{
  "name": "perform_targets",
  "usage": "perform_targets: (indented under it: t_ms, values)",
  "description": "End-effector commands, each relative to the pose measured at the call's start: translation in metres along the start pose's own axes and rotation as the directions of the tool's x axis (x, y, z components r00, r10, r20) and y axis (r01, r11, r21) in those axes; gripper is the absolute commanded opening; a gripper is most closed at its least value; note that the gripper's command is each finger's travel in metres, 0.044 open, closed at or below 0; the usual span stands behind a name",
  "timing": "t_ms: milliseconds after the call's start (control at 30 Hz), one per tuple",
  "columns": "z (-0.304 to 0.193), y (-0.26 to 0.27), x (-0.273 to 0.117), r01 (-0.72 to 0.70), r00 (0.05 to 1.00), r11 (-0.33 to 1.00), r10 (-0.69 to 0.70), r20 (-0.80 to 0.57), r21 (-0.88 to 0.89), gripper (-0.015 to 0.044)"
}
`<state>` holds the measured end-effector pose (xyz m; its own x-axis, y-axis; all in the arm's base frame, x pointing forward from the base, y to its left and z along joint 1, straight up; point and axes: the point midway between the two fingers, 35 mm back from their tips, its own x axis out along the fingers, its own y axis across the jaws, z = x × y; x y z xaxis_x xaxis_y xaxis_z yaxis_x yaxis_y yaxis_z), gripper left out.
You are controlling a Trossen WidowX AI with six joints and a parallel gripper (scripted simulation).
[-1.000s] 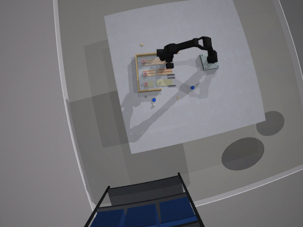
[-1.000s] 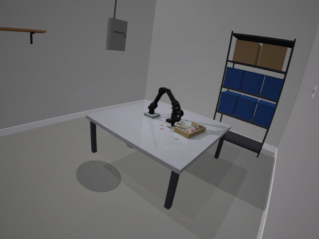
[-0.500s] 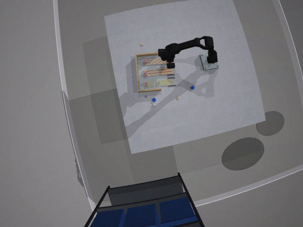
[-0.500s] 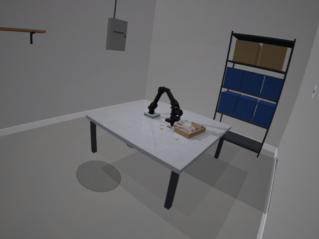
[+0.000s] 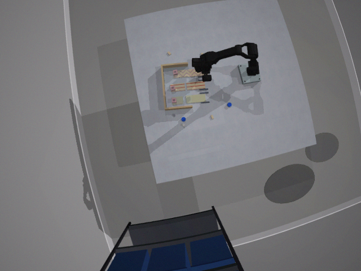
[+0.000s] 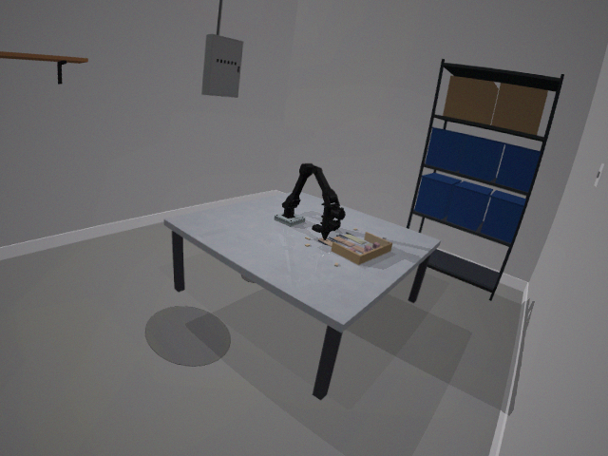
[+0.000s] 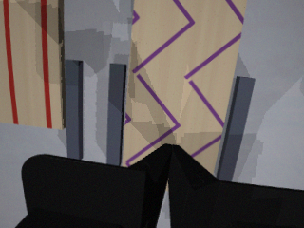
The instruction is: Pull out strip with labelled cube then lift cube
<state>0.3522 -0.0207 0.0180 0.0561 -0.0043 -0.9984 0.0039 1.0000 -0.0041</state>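
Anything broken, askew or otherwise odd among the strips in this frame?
Yes. The red-lined strip and the plain strip each show a gap splitting them in two; the zigzag strip looks whole. The shut pincer sits at its near end, gripping nothing.

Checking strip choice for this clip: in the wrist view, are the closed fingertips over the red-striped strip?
No: the shut gripper sits at the near end of the purple zigzag strip, with the red-striped strip off to the left.

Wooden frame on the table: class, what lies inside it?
Inside the wooden frame lie three strips: zigzag, red-lined and plain, each with a pink cube. The arm hides the zigzag strip's near end.
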Motion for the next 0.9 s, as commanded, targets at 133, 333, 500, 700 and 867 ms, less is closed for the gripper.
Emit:
perform_targets:
  t_ms: [133, 333, 500, 700, 867]
  values:
    - [-0.019, 0.000, 0.006, -0.004, 1.000, 1.000, 0.004, -0.024, -0.005, 0.0000]
    - [-0.028, 0.000, 0.006, -0.004, 1.000, 1.000, 0.004, -0.025, -0.005, 0.0000]
    - [-0.035, 0.000, 0.006, -0.004, 1.000, 1.000, 0.004, -0.025, -0.005, 0.0000]
    - [-0.044, 0.000, 0.006, -0.004, 1.000, 1.000, 0.004, -0.026, -0.005, 0.0000]
    - [-0.052, 0.000, 0.006, -0.004, 1.000, 1.000, 0.004, -0.027, -0.005, 0.0000]
